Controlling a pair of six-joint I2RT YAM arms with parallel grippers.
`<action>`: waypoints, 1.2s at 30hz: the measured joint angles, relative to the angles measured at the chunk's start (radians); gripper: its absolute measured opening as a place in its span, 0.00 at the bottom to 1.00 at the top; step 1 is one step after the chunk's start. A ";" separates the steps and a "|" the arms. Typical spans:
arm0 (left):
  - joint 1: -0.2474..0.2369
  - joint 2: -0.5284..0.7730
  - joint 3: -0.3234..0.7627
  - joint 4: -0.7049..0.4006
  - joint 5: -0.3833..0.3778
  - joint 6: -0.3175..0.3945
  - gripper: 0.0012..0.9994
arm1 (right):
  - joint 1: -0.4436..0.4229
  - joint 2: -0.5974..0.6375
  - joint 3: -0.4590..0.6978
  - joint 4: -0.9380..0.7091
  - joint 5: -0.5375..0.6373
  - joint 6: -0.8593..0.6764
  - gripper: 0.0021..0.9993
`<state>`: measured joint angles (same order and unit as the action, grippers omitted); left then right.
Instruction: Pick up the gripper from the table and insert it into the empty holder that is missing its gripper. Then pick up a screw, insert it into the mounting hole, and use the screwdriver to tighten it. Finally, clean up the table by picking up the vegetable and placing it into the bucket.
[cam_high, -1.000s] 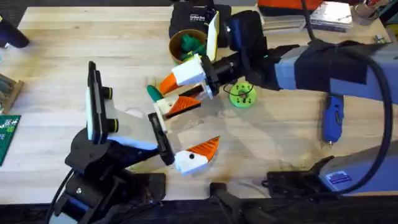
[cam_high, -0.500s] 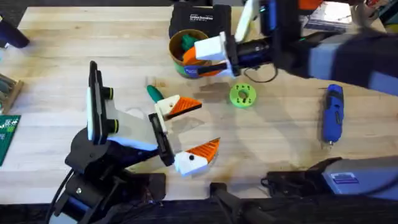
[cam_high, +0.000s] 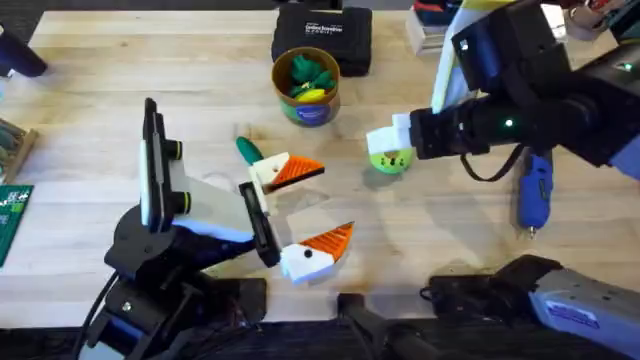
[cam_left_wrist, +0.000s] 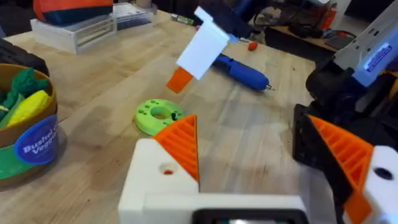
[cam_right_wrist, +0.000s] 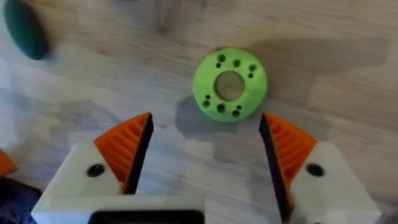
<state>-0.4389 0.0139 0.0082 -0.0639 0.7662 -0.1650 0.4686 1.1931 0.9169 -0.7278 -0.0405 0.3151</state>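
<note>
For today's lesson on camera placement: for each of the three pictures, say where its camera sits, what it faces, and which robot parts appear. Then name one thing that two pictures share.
Overhead: above the table, looking down and forward; both arms show, the right gripper over the green disc.
Left wrist: on the left arm, facing across the table to the bucket, disc and screwdriver; the left gripper open at the bottom edge.
Right wrist: on the right arm, looking straight down at the disc; its own open fingers below.
Shared: all three show the disc.
</note>
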 joint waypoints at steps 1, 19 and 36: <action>0.000 0.000 0.000 0.000 0.000 0.000 0.99 | 0.000 0.002 0.000 -0.008 0.023 -0.003 1.00; 0.000 0.000 0.000 0.000 0.000 0.000 0.99 | 0.120 0.142 0.012 -0.021 0.051 -0.088 1.00; 0.000 0.000 0.000 0.000 0.000 0.000 0.99 | 0.143 -0.113 0.087 -0.086 -0.146 -0.544 0.99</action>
<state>-0.4389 0.0139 0.0082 -0.0639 0.7666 -0.1650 0.6121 1.0796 1.0042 -0.8135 -0.1861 -0.2286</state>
